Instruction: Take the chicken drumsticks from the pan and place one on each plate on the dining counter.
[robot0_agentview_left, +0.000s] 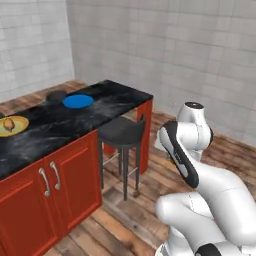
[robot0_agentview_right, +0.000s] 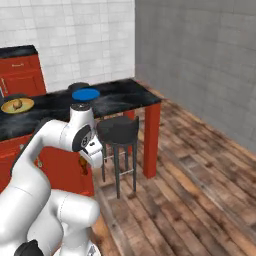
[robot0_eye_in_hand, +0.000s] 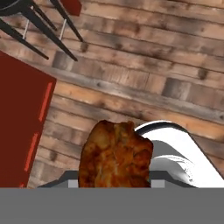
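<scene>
- Hand view, looking down at the wooden floor (robot0_eye_in_hand: 144, 65): I see my tool (robot0_eye_in_hand: 114, 183) clamped on a drumstick (robot0_eye_in_hand: 116, 157), a lumpy golden-brown piece that sits at the bottom of the view.
- Beside it in that view I see a red cabinet panel (robot0_eye_in_hand: 19, 127) on the left and the dark legs of the stool (robot0_eye_in_hand: 39, 26) at the top.
- From the left base view, the black marble table (robot0_agentview_left: 75, 122) carries the yellow plate (robot0_agentview_left: 15, 127) with a second drumstick (robot0_agentview_left: 9, 124) lying on it.
- The blue plate (robot0_agentview_left: 78, 101) sits further along the table, well apart from the yellow one, and I see nothing on it.
- A dark round thing (robot0_agentview_left: 56, 95) lies just behind the blue plate; I cannot tell if it is the pan.
- A black stool (robot0_agentview_left: 121, 132) stands against the table's near side.
</scene>
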